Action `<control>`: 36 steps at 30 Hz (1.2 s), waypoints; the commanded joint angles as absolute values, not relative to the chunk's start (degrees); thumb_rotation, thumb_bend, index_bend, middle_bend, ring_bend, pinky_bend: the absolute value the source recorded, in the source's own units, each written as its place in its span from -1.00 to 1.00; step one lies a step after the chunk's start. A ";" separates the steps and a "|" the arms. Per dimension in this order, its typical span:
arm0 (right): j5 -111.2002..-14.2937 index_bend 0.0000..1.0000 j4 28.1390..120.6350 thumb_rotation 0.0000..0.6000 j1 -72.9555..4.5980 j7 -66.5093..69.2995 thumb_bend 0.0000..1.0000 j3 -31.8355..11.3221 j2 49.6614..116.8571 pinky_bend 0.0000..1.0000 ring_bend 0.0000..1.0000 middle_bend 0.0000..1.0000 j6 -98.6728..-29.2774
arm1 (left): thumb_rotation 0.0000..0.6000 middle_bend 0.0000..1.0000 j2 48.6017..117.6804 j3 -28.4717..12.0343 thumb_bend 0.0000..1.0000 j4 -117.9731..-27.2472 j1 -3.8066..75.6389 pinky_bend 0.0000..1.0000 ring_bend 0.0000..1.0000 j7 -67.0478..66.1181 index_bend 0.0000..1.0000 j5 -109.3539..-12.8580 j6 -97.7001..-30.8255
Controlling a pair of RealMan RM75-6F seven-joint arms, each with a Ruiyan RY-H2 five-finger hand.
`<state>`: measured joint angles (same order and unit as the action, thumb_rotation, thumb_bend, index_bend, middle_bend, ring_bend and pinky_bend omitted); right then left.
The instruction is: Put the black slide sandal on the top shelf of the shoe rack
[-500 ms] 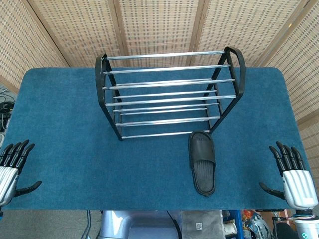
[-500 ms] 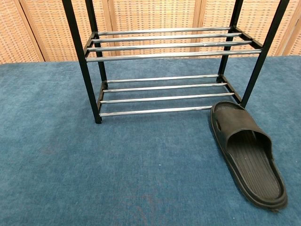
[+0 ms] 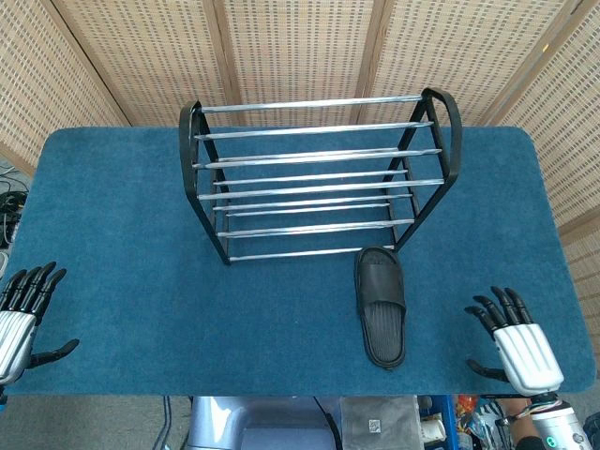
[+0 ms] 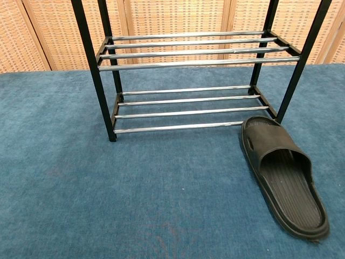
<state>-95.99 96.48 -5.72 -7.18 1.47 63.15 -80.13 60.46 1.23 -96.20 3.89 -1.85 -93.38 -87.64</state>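
Observation:
A black slide sandal [image 3: 381, 304] lies flat on the blue table cover, toe toward the shoe rack [image 3: 319, 178], just in front of the rack's right front leg. The chest view has the sandal [image 4: 283, 175] at the lower right and the rack [image 4: 188, 65] with its chrome bars bare. My right hand [image 3: 514, 342] hovers open, fingers spread, at the table's front right corner, to the right of the sandal and apart from it. At the front left edge my left hand [image 3: 23, 314] is open too, far from the sandal. Neither hand shows in the chest view.
The blue carpeted table [image 3: 122, 216] carries only the rack and the sandal. Woven wicker screens [image 3: 300, 47] stand close behind the rack. The table's front edge [image 3: 281, 394] runs just below both hands.
My right hand has moved left and slightly down, toward the sandal, still open. The left hand, the sandal and the rack have not moved.

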 commanded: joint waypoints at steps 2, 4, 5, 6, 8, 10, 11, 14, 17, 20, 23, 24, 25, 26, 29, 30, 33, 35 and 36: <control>-97.98 -0.24 94.43 1.00 -11.33 -11.06 -0.32 3.35 64.22 -0.71 -0.74 -0.36 -70.19 | 1.00 -1.00 60.34 1.05 -1.00 -96.30 4.07 -1.00 -1.00 -1.59 -1.00 -92.98 -87.32; -97.37 -0.20 94.30 1.00 -12.31 -12.53 -0.23 3.30 64.66 -0.70 -0.72 -0.33 -68.19 | 1.00 -1.00 60.29 1.02 -1.00 -96.34 4.06 -1.00 -1.00 -1.53 -1.00 -92.95 -87.36; -96.60 -0.19 94.30 1.00 -12.99 -13.61 -0.21 3.18 64.96 -0.69 -0.71 -0.32 -66.65 | 1.00 -1.00 60.26 1.00 -1.00 -96.33 4.05 -1.00 -1.00 -1.41 -1.00 -92.91 -87.38; -95.85 -0.18 94.35 1.00 -13.43 -14.44 -0.17 3.05 65.20 -0.69 -0.71 -0.31 -65.54 | 1.00 -1.00 60.25 0.99 -1.00 -96.31 4.05 -1.00 -1.00 -1.32 -1.00 -92.85 -87.35; -94.18 -0.16 94.44 1.00 -14.25 -16.26 -0.10 2.76 65.73 -0.68 -0.70 -0.30 -63.43 | 1.00 -1.00 60.16 0.92 -1.00 -96.28 4.11 -1.00 -1.00 -1.00 -1.00 -92.68 -87.22; -92.21 -0.15 94.84 1.00 -14.83 -18.13 -0.06 2.37 66.31 -0.68 -0.70 -0.29 -61.82 | 1.00 -1.00 60.02 0.82 -1.00 -96.23 4.22 -1.00 -1.00 -0.61 -1.00 -92.44 -87.01; -91.47 -0.15 95.06 1.00 -15.06 -18.88 -0.05 2.29 66.49 -0.68 -0.69 -0.28 -61.18 | 1.00 -1.00 59.98 0.78 -1.00 -96.20 4.27 -1.00 -1.00 -0.50 -1.00 -92.34 -86.93; -89.31 -0.14 95.58 1.00 -15.87 -21.89 -0.05 2.22 67.11 -0.68 -0.68 -0.27 -59.08 | 1.00 -1.00 59.92 0.71 -1.00 -96.14 4.42 -1.00 -1.00 -0.24 -1.00 -92.10 -86.61; -87.63 -0.13 95.79 1.00 -16.44 -24.14 -0.04 2.19 67.59 -0.68 -0.68 -0.27 -57.52 | 1.00 -1.00 59.86 0.71 -1.00 -96.14 4.47 -1.00 -1.00 -0.15 -1.00 -92.08 -86.52; -85.31 -0.12 96.39 1.00 -17.10 -26.56 -0.04 2.13 68.10 -0.67 -0.68 -0.26 -55.69 | 1.00 -1.00 59.82 0.73 -1.00 -96.17 4.44 -1.00 -1.00 -0.06 -1.00 -92.13 -86.58; -82.87 -0.12 97.98 1.00 -18.04 -29.24 -0.04 2.26 68.77 -0.67 -0.68 -0.26 -53.58 | 1.00 -1.00 59.72 0.65 -1.00 -96.13 4.36 -1.00 -1.00 0.36 -1.00 -92.03 -86.78; -82.02 -0.12 98.83 1.00 -18.44 -30.57 -0.04 2.23 69.01 -0.67 -0.68 -0.26 -53.08 | 1.00 -1.00 59.68 0.64 -1.00 -96.09 4.40 -1.00 -1.00 0.48 -1.00 -91.97 -86.70; -81.30 -0.12 99.46 1.00 -18.72 -31.69 -0.04 2.21 69.19 -0.67 -0.68 -0.26 -52.76 | 1.00 -1.00 59.66 0.64 -1.00 -96.06 4.43 -1.00 -1.00 0.55 -1.00 -91.96 -86.63; -80.46 -0.12 100.05 1.00 -18.99 -32.81 -0.04 2.18 69.33 -0.67 -0.68 -0.26 -52.45 | 1.00 -1.00 59.66 0.67 -1.00 -96.05 4.44 -1.00 -1.00 0.58 -1.00 -91.99 -86.59; -77.69 -0.12 101.85 1.00 -19.95 -35.91 -0.04 2.12 70.02 -0.67 -0.68 -0.26 -51.32 | 1.00 -1.00 59.61 0.69 -1.00 -96.06 4.45 -1.00 -1.00 0.70 -1.00 -92.06 -86.62; -76.63 -0.12 102.49 1.00 -20.29 -36.85 -0.04 2.10 70.24 -0.67 -0.68 -0.26 -50.95 | 1.00 -1.00 59.59 0.68 -1.00 -96.04 4.44 -1.00 -1.00 0.77 -1.00 -92.04 -86.64; -74.01 -0.12 104.63 1.00 -21.38 -39.52 -0.04 2.16 70.88 -0.67 -0.68 -0.26 -50.31 | 1.00 -1.00 59.51 0.64 -1.00 -96.00 4.40 -1.00 -1.00 1.03 -1.00 -91.94 -86.71; -73.16 -0.12 106.05 1.00 -22.07 -41.01 -0.05 2.31 71.42 -0.67 -0.68 -0.26 -50.34 | 1.00 -1.00 59.45 0.63 -1.00 -95.94 4.42 -1.00 -1.00 1.22 -1.00 -91.94 -86.69; -72.88 -0.12 106.80 1.00 -22.44 -41.65 -0.05 2.38 71.78 -0.67 -0.68 -0.26 -50.43 | 1.00 -1.00 59.45 0.62 -1.00 -95.93 4.46 -1.00 -1.00 1.26 -1.00 -91.94 -86.64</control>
<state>-73.57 105.49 -21.56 -40.40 2.25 71.02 -50.64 59.45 0.63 -95.93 4.45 1.25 -91.94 -86.65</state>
